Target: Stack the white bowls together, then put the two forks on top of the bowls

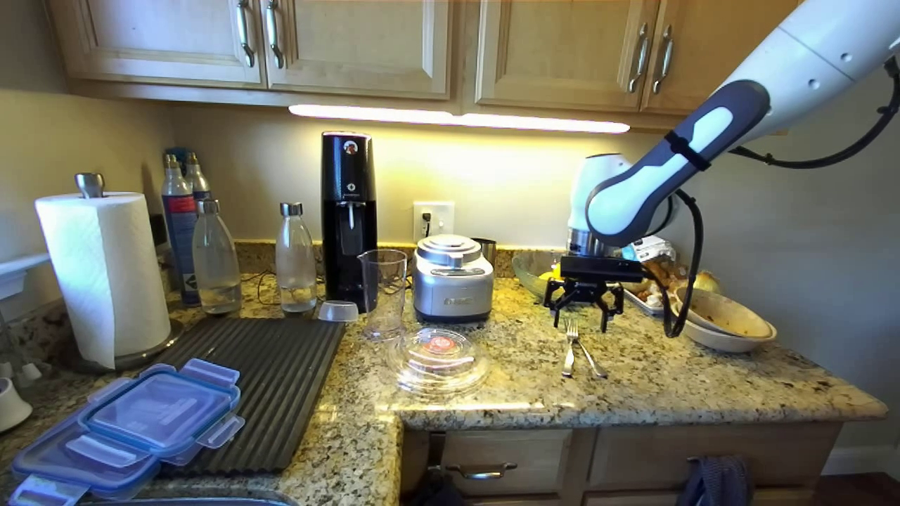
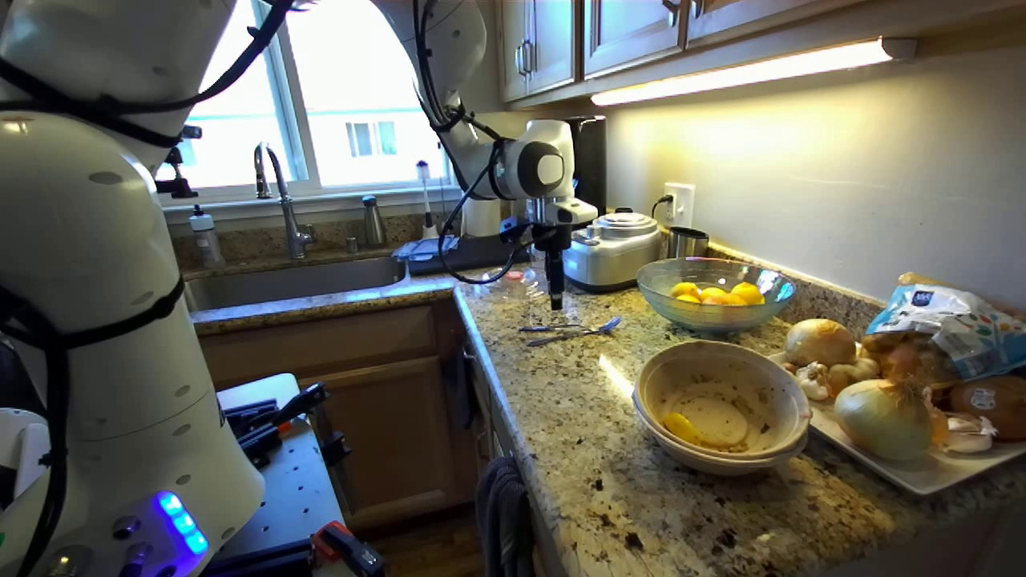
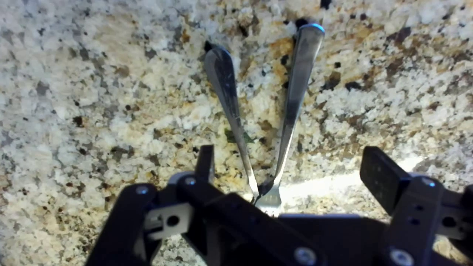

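Gripper (image 1: 581, 323), black, angular, spread wide above glossy, speckled granite counter (image 1: 520, 372). Below, near: two forks (image 3: 290, 122), thin, silvery metal, smooth rounded handles, laid in a V with heads partly hidden in wrist view. Right of gripper, well apart in an exterior view: white bowls (image 1: 731, 342), round, shallow, nested, flecked inside.

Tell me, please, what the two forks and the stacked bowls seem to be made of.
The forks: polished metal, likely stainless steel, by their silvery gleam.
The stacked bowls: matte cream, ceramic or plastic; the opaque, dull surface fits both.
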